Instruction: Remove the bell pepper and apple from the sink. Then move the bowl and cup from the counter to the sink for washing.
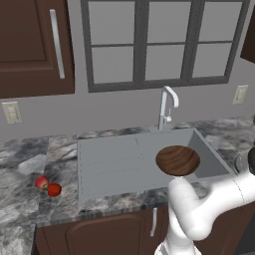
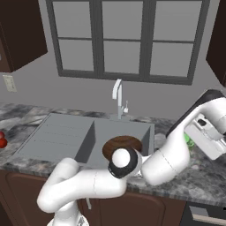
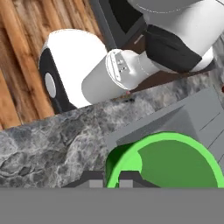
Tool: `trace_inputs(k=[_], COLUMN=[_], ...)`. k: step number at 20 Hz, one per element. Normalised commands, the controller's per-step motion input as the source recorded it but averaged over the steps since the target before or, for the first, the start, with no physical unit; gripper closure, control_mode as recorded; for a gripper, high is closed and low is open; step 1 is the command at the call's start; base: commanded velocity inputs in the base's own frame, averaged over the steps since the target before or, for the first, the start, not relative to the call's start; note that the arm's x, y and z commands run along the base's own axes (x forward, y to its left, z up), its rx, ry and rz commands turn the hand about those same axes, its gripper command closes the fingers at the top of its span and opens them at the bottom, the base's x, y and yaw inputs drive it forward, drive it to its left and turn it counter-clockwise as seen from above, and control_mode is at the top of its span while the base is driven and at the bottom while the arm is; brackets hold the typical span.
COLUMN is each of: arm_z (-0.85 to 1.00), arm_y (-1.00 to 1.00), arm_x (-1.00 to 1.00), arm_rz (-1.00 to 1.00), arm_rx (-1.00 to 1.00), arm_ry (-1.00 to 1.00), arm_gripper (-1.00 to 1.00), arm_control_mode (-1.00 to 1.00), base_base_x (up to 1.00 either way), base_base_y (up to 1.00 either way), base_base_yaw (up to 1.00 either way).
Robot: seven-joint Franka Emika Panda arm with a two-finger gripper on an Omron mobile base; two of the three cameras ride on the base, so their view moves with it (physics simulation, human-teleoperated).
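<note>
The dark-brown wooden bowl (image 1: pixel 178 160) lies in the right basin of the grey sink (image 1: pixel 109 162); in the right base view my elbow partly covers the bowl (image 2: pixel 126 142). On the counter (image 1: pixel 25 209) left of the sink rest the apple (image 1: pixel 42 182) and, touching it, the bright red bell pepper (image 1: pixel 54 190). My gripper (image 3: pixel 111 180) is shut on the rim of the green cup (image 3: pixel 170 162), one finger inside and one outside. A sliver of the cup (image 2: pixel 187 140) shows beside my hand, over the counter to the right of the sink (image 2: pixel 57 132).
A curved chrome faucet (image 1: pixel 167 107) stands behind the basin. My own arm folds low across the sink's front edge. Brown cabinet doors (image 1: pixel 114 234) run under the counter, and a window fills the wall behind.
</note>
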Motion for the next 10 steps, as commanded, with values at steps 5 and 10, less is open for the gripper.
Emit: trace_inputs(k=[5, 10], arm_z=[-0.38, -0.4], arm_y=[0.49, 0.48], arm_x=[-0.13, -0.18], arm_rz=[0.02, 0.02], arm_rx=[-0.37, -0.34], arm_ry=[-0.18, -0.2], arm_gripper=[1.0, 1.0], arm_control_mode=[-1.0, -1.0], base_base_x=[0.0, 0.0], base_base_y=[0.0, 0.0], base_base_yaw=[0.0, 0.0])
